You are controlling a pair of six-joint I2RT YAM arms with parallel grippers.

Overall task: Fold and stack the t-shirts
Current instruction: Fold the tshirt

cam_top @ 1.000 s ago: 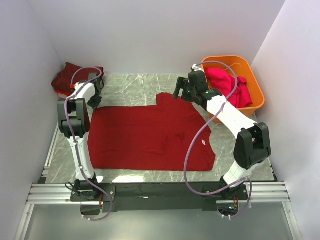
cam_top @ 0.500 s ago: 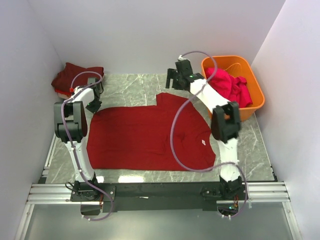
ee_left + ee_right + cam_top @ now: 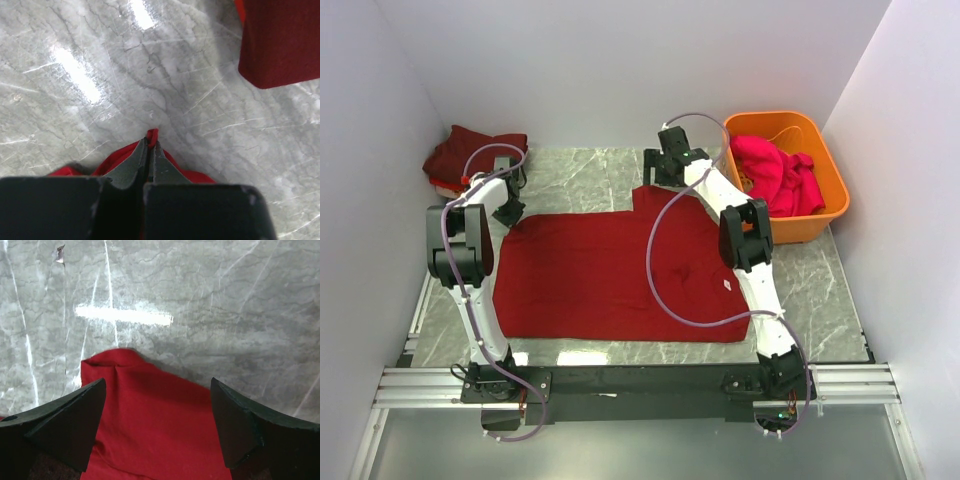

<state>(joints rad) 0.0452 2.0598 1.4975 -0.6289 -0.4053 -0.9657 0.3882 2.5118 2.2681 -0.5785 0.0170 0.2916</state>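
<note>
Though glossy, marble table (image 3: 580, 170), white walls (image 3: 620, 70)

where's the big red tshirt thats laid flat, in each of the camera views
top external: the spread red t-shirt covers the middle of the table.
left wrist: only a pinched corner shows, bottom centre, at the tips of the shut left gripper.
right wrist: a corner lies low in the frame, below the open right gripper.
shared landmark: the grey marble table beyond the shirt's edge.
</note>
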